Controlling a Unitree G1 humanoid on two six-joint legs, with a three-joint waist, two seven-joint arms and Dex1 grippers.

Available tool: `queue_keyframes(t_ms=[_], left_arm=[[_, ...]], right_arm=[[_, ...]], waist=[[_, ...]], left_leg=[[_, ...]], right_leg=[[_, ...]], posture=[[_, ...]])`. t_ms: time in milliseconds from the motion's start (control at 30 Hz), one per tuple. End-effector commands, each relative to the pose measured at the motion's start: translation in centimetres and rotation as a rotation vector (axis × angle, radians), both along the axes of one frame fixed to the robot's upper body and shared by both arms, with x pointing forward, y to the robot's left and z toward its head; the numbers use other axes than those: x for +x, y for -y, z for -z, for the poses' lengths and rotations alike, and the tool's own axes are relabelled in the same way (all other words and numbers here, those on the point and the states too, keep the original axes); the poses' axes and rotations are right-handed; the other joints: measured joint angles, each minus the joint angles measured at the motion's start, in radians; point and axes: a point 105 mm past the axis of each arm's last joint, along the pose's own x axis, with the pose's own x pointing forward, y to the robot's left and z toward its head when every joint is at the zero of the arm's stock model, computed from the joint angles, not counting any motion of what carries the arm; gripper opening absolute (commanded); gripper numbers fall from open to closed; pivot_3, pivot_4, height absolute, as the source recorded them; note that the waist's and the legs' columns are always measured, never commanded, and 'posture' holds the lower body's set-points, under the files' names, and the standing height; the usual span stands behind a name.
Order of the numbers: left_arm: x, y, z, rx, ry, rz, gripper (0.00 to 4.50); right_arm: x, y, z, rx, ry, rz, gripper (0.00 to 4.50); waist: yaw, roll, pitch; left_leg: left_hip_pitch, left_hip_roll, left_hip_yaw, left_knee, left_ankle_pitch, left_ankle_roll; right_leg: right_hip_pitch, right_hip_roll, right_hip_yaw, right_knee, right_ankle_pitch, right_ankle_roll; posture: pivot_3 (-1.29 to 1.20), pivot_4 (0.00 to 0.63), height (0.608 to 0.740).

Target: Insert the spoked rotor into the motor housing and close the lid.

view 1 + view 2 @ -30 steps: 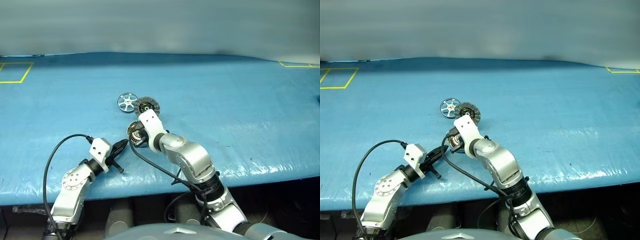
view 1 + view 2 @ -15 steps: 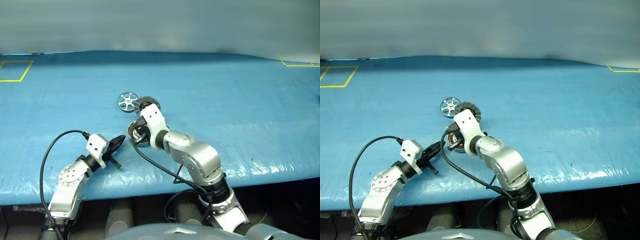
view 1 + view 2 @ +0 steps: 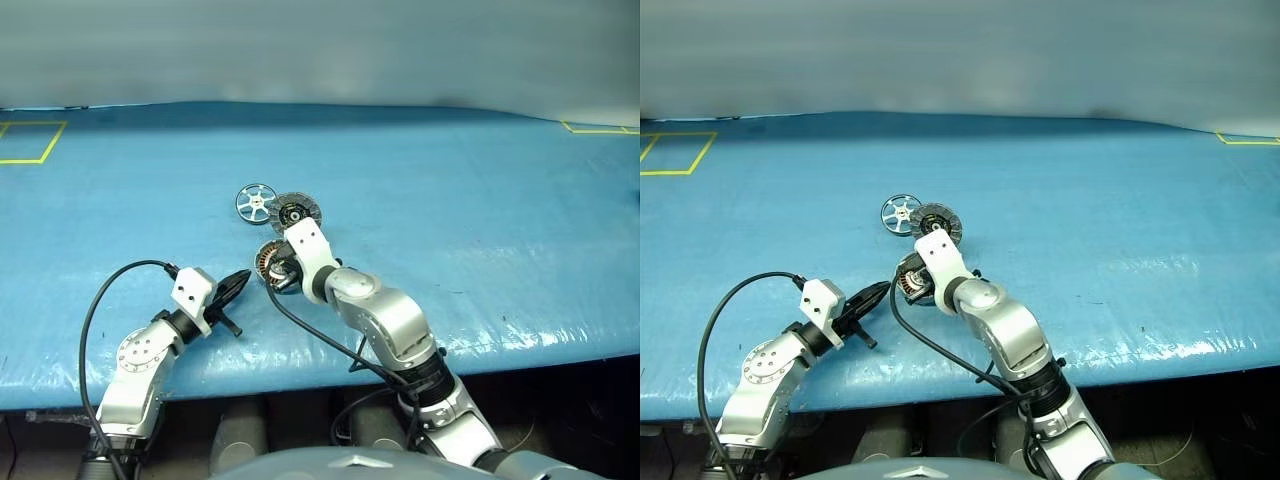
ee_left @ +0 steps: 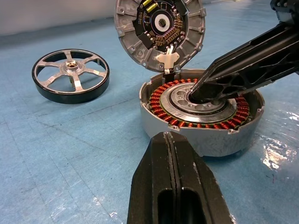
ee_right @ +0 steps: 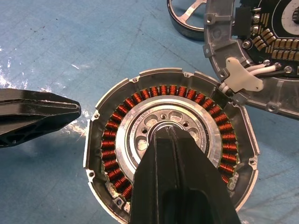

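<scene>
Motor housing at centre of the blue table cover, open side up, its ring of copper-brown windings exposed around a silver hub. Lid standing tilted against the far rim of the housing, inner face (dark board with small yellow marks) turned toward the left wrist camera and joined to the housing by a white connector with thin white wires. Spoked rotor lying flat on the cover beside the lid, on its left in the head views, apart from the housing. Right gripper with fingers pressed together, nothing between them, tip set down onto the silver hub at the centre of the housing. Left gripper likewise closed and empty, pointing at the housing's outer wall from the near-left side, just short of it; whether it touches cannot be told. Yellow tape outlines mark the far corners of the cover
</scene>
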Motion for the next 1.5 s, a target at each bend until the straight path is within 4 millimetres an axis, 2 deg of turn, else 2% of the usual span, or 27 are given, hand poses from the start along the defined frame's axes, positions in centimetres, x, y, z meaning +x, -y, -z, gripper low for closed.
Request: queue_keyframes(t_ms=[33,300,500,600,700,900,1033,1200,1367,1467,1500], left_arm=[[0.1,0.1,-0.6,-0.002,0.028,0.008,0.00],[0.0,0.1,-0.5,-0.003,0.022,0.008,0.00],[0.0,0.0,-0.5,-0.008,0.016,0.009,0.00],[-0.1,-0.3,-0.7,-0.008,0.014,0.011,0.00],[-0.2,-1.4,-1.7,-0.014,0.026,-0.016,0.00],[0.5,-3.5,-3.4,0.036,0.032,-0.101,0.00],[2.4,-3.9,-4.9,0.077,-0.007,-0.147,0.00],[4.6,-3.0,-6.2,0.094,-0.102,-0.085,0.00],[8.3,-2.3,-6.6,0.237,-0.103,-0.089,0.00],[9.5,-0.9,-6.8,0.273,-0.087,-0.047,0.60],[9.7,-0.6,-6.8,0.281,-0.086,-0.037,0.95]], right_arm=[[0.3,0.4,-0.4,0.014,0.025,0.026,0.02],[0.6,0.6,-0.4,0.014,0.027,0.047,0.02],[-0.1,0.1,-0.7,0.030,0.017,0.010,0.02],[-0.7,-0.1,-2.2,0.096,0.033,-0.024,0.02],[-1.9,-0.2,-4.3,0.183,0.058,-0.078,0.02],[-3.3,0.7,-5.7,0.224,0.107,-0.100,0.02],[-4.2,2.0,-5.2,0.203,0.156,-0.106,0.02],[-4.4,3.4,-3.8,0.171,0.156,-0.075,0.02],[-4.2,5.0,-2.8,0.158,0.145,0.000,0.02],[-4.1,5.8,-2.3,0.136,0.148,0.041,0.00],[-4.0,6.0,-2.2,0.133,0.150,0.050,0.00]], waist=[[0.000,0.000,0.000],[0.000,0.000,0.000],[0.000,0.000,0.000],[0.001,0.000,0.000],[-0.001,0.000,0.000],[0.004,0.000,0.000],[0.012,-0.001,0.000],[0.013,0.000,0.000],[0.016,0.000,0.000],[0.014,-0.001,0.000],[0.014,-0.001,0.000]], left_leg=[[0.000,0.000,0.000,0.000,0.000,0.000],[0.000,0.000,0.000,0.001,0.000,0.000],[0.000,0.000,0.000,0.002,0.000,0.000],[0.000,0.000,0.000,0.002,0.000,0.000],[0.000,0.000,0.000,0.002,0.000,0.000],[0.000,0.001,-0.003,0.002,0.000,0.000],[0.000,0.000,-0.003,0.004,0.000,0.000],[0.001,0.000,-0.003,0.007,0.000,0.000],[0.002,-0.001,-0.004,0.007,0.000,0.000],[0.002,-0.001,-0.004,0.007,0.000,0.000],[0.002,-0.001,-0.004,0.007,0.000,0.000]], right_leg=[[0.000,0.000,0.000,0.000,0.000,0.000],[0.001,0.000,0.000,0.000,0.000,0.000],[0.001,0.000,0.000,0.000,0.001,0.001],[0.001,0.000,0.000,0.000,0.001,0.001],[0.001,0.001,0.000,0.001,0.001,0.001],[0.002,0.001,0.000,0.001,0.000,0.001],[0.004,0.001,-0.001,0.000,0.001,0.001],[0.005,0.001,-0.001,0.001,0.000,0.001],[0.008,0.002,-0.001,0.000,0.001,0.003],[0.008,0.002,-0.001,0.000,0.002,0.003],[0.008,0.002,-0.001,0.000,0.002,0.003]], posture=[[0.00,0.150,0.740],[0.00,0.150,0.740],[0.00,0.150,0.740],[0.00,0.150,0.740],[0.00,0.150,0.740],[0.00,0.150,0.740],[0.00,0.150,0.740],[0.00,0.150,0.740],[0.00,0.150,0.740],[0.00,0.150,0.740],[0.00,0.150,0.740]])
